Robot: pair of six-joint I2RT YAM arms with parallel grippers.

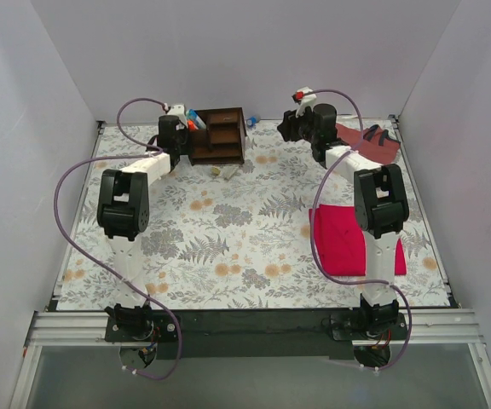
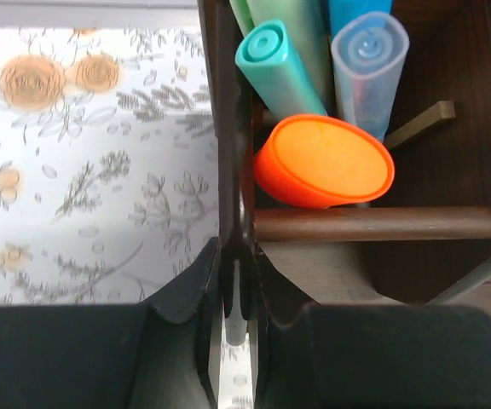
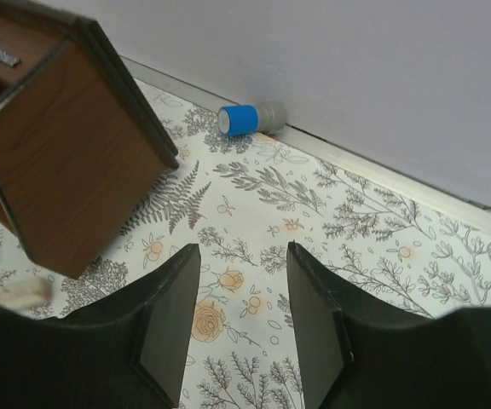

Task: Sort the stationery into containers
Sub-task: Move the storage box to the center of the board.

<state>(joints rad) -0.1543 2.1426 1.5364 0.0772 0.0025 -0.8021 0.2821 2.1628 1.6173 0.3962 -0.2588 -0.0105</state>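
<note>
My left gripper (image 2: 235, 260) was pinched narrow on the side wall of the desk organiser (image 2: 450, 128), whose compartment held an orange-capped marker (image 2: 322, 162), a teal marker (image 2: 275, 68) and a pale blue marker (image 2: 369, 64). My right gripper (image 3: 241, 273) hung half open and empty above the floral table (image 3: 382, 247). The blue-grey cylinder (image 3: 250, 118) lay against the back wall near the organiser.

Red cloth (image 1: 335, 243) near-right; brown bag (image 1: 362, 141) far-right.
</note>
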